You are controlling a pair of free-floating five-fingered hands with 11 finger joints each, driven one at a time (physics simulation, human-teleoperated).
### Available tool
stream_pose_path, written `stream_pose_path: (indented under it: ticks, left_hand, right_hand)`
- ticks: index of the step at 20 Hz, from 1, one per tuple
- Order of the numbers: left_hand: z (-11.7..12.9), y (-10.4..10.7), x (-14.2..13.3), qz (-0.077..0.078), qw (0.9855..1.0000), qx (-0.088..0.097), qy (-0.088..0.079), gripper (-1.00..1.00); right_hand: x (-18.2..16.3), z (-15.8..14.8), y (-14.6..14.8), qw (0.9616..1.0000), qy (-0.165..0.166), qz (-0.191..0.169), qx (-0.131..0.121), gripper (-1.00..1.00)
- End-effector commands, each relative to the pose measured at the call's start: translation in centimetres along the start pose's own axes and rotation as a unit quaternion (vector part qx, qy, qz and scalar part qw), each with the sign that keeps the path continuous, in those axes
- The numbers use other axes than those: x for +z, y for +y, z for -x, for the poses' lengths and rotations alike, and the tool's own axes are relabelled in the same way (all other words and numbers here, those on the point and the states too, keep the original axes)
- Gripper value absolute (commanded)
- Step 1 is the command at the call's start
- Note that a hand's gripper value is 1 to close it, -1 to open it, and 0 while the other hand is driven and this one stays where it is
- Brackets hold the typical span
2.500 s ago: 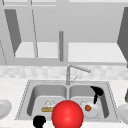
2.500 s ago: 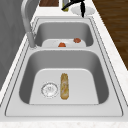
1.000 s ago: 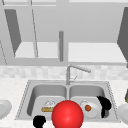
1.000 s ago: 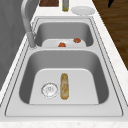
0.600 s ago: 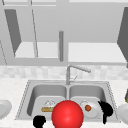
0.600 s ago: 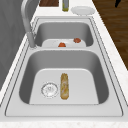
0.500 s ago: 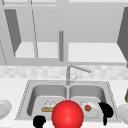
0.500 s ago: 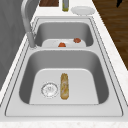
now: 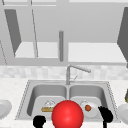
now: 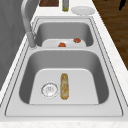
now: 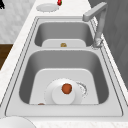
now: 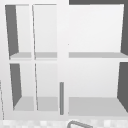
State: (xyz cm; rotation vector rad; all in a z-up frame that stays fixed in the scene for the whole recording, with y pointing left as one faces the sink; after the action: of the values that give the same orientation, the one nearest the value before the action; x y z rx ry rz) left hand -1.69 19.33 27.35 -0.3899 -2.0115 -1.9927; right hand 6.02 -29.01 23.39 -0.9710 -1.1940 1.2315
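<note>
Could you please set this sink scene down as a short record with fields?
left hand: low in the front view, before the left basin, fingers curled, holding nothing
right hand: before the right basin, near the plate, fingers straight
left basin: bread roll beside the drain
right basin: plate with a tomato on it
foreground: red ball
faucet: behind the divider

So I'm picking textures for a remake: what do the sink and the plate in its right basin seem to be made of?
The sink looks like brushed stainless steel: even grey with soft, dull shading. The plate looks like glazed white ceramic, plain and smooth, though plastic can't be ruled out. A small reddish-brown food piece lies on it.
</note>
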Motion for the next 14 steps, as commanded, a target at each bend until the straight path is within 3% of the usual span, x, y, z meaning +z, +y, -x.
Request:
stream_pose_path:
  ticks: [1, 3, 4, 6, 14]
  left_hand:
    - [0.0, 0.0, 0.0, 0.0, 1.0, 0.0, 0.0, 0.0]
    - [0.0, 0.0, 0.0, 0.0, 1.0, 0.0, 0.0, 0.0]
    - [0.0, 0.0, 0.7, -0.012, 0.9998, -0.013, -0.005, -1.0]
    - [0.0, 0.0, 0.2, -0.013, 0.9998, -0.011, -0.001, -1.0]
    - [0.9, 3.0, 0.6, -0.015, 0.9998, -0.004, -0.012, -1.0]
  right_hand:
    - [0.0, 0.0, 0.0, 1.0, 0.0, 0.0, 0.0, -1.0]
    - [0.0, 0.0, 0.1, 1.0, 0.0, 0.006, 0.001, -1.0]
    - [0.1, 0.0, 0.2, 1.0, 0.0, -0.001, 0.0, 0.0]
    - [0.1, 0.0, 0.1, 1.0, -0.001, 0.003, 0.005, 0.0]
    - [0.1, 0.0, 0.1, 1.0, 0.001, 0.008, 0.001, 0.0]
